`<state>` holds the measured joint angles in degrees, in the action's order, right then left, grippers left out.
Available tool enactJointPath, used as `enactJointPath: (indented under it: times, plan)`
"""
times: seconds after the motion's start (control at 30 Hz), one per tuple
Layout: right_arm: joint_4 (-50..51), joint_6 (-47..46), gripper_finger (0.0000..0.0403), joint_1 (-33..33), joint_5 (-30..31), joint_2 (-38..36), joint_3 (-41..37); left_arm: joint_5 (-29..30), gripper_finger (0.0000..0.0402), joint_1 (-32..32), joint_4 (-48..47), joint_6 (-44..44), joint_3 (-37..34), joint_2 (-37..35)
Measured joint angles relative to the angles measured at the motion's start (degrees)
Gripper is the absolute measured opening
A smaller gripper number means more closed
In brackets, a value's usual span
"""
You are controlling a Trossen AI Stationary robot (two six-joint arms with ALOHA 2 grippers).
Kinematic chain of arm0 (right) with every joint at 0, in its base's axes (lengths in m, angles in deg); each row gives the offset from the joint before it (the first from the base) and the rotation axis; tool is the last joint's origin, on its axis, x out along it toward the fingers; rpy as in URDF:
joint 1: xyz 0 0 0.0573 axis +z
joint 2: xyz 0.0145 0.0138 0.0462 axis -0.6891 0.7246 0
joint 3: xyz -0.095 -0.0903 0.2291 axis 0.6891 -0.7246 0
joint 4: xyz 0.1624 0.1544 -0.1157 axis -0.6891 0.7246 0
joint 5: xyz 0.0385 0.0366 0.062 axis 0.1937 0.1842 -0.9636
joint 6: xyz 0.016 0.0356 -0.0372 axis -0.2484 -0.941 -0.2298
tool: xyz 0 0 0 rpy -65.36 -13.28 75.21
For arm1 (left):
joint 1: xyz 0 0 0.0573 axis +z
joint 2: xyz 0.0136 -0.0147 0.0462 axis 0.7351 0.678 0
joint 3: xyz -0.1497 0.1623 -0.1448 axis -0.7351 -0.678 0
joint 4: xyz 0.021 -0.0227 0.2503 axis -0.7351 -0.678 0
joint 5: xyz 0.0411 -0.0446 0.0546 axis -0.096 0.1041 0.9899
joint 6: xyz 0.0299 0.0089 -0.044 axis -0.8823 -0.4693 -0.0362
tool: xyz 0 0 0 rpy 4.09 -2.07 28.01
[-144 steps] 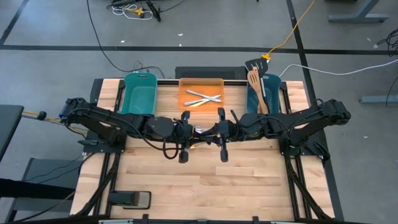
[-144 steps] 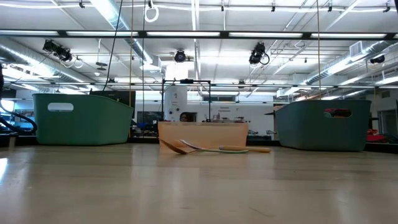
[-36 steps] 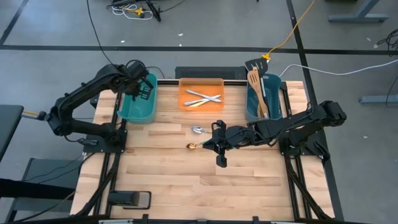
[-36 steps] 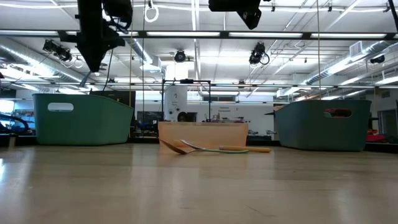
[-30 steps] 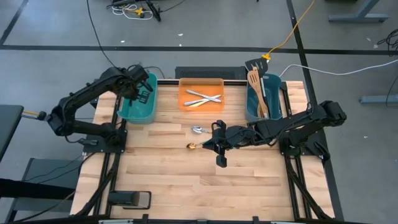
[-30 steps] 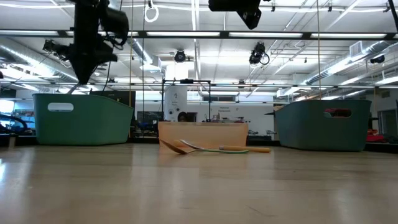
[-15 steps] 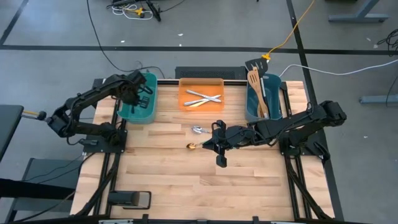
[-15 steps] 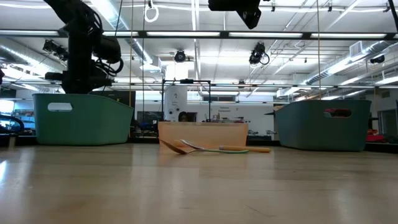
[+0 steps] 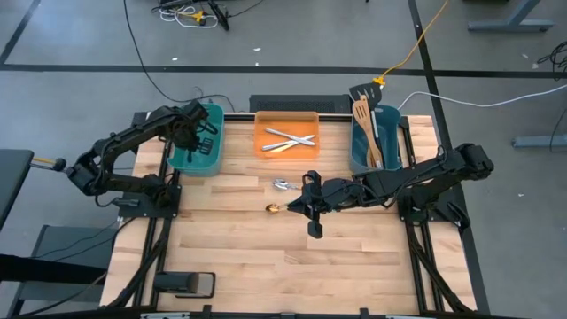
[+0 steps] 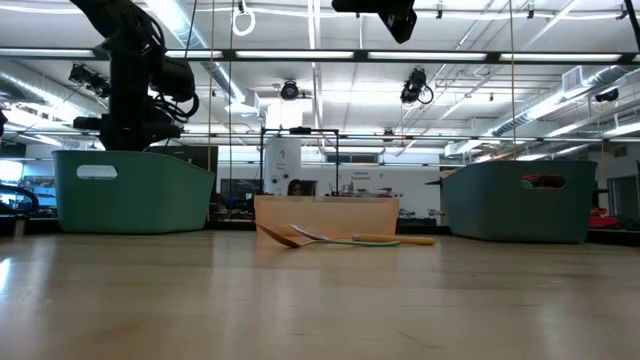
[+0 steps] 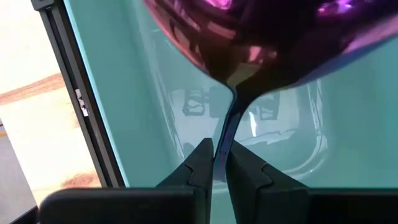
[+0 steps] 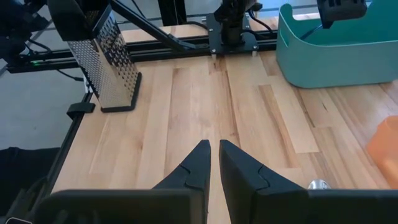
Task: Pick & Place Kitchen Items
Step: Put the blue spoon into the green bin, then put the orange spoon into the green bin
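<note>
Left claw (image 11: 219,163) pinches a purple spoon (image 11: 261,43) by its stem, bowl pointing down into the left teal tub (image 9: 197,140). We see right claw (image 12: 213,163) closed, idle mid-table.

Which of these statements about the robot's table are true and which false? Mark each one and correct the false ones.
1. The left gripper pinches the thin handle of a shiny purple spoon over the left teal tub. True.
2. The orange tray is empty. False: silver cutlery lies in it.
3. Wooden utensils stick out of the right teal tub. True.
4. The right gripper is holding the gold spoon. False: it holds nothing; that spoon lies on the table.
5. A metal grater stands on the table. True.
</note>
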<state>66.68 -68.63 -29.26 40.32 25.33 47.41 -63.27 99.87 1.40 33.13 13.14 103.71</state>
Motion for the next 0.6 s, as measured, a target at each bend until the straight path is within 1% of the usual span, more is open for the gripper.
enactJointPath:
  times: [0.23, 0.6]
  plan:
    - [0.04, 0.02, 0.0045, 0.0, 0.0, 0.0, 0.0, 0.42, 0.0065, 0.0, 0.32, 0.07, 0.0, 0.0]
    - [0.13, 0.02, 0.0045, 0.0, 0.0, 0.0, 0.0, 0.48, 0.006, 0.0, 0.61, 0.42, 0.0, -0.02]
